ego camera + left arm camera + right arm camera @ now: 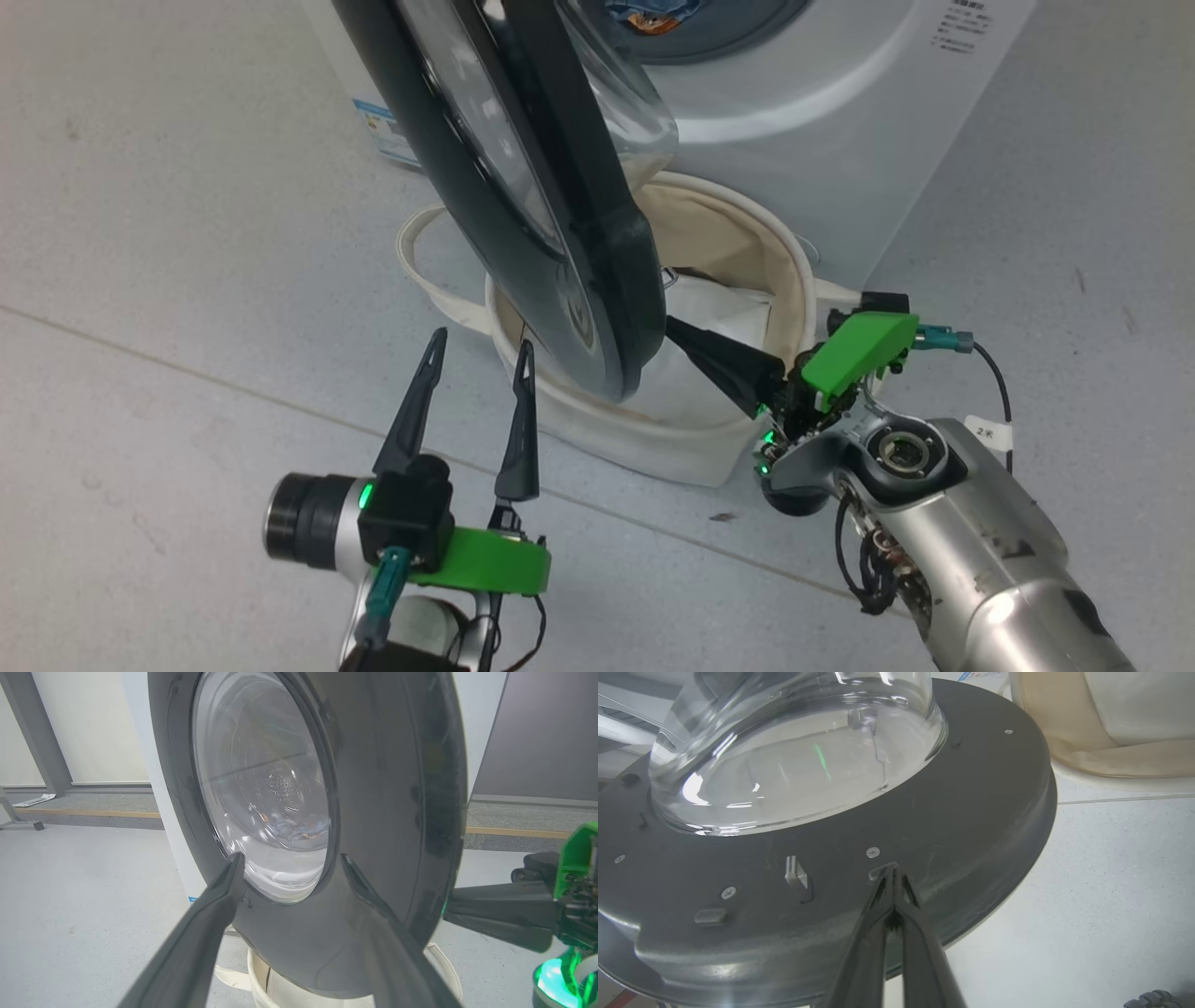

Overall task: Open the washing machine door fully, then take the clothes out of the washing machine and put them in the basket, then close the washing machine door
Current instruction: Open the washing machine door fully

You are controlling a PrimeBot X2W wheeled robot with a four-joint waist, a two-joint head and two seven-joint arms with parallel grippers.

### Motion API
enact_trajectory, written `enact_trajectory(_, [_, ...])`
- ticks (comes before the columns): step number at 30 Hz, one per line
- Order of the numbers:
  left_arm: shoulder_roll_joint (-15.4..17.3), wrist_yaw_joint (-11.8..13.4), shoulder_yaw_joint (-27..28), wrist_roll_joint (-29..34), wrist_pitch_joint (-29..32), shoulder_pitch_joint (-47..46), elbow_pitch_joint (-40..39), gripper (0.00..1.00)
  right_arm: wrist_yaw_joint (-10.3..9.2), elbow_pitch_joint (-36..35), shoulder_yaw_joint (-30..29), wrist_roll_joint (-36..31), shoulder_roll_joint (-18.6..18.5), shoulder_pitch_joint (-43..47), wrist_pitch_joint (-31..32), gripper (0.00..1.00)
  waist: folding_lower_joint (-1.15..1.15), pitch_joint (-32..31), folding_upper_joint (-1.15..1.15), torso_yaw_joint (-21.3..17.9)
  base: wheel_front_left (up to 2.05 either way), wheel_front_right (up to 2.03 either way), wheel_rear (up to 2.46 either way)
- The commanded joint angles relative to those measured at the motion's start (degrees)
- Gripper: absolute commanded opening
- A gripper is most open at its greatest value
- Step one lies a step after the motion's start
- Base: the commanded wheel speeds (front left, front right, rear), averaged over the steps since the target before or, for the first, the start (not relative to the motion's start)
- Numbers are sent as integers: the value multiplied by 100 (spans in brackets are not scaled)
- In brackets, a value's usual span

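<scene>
The washing machine door (560, 233), black-rimmed with a clear glass bowl (794, 742), stands partly open over the basket (794, 271). My right gripper (674, 325) is shut, its tips pressed against the door's inner face (971, 812) near the rim. My left gripper (482, 341) is open in front of the door's outer side (397, 812), holding nothing. The washing machine (840, 140) is white, and the clothes (653, 19) show blue and orange in its drum mouth at the top edge. Through the glass the clothes (299, 830) show faintly.
A plain white folded sheet (719, 308) lies inside the cream basket, which stands on the grey floor right before the machine. A floor seam runs diagonally under my left arm. Open floor lies to the left and right of the machine.
</scene>
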Motion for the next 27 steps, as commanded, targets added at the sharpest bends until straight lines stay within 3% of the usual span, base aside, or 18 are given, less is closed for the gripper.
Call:
enact_trajectory(1, [35,-6,213,9,-34,-17,-160,100,3,-211,88,25,128,26,-70,0,0,-38,0,-13,0,0,0])
enact_trajectory(10, [35,-111,405,52,-34,196,-88,100,3,-493,113,-720,-34,220,-861,0,0,-413,0,-215,0,0,0])
enact_trajectory(15, [35,-162,474,54,-34,337,-53,100,3,-1130,393,-1968,-520,519,-1951,0,0,-697,0,-325,0,0,0])
enact_trajectory(21, [35,-226,562,57,-34,558,1,100,3,-1416,970,-3933,-1194,886,-3762,0,0,-1049,0,-444,0,0,0])
enact_trajectory(23, [38,-249,600,61,-34,652,23,100,3,-1364,1035,-4485,-1277,1051,-4030,0,0,-1163,0,-491,0,0,0])
enact_trajectory(27, [39,-291,657,74,-34,799,30,100,3,-1332,617,-5205,-1178,1536,-4171,0,0,-1309,0,-552,0,0,0])
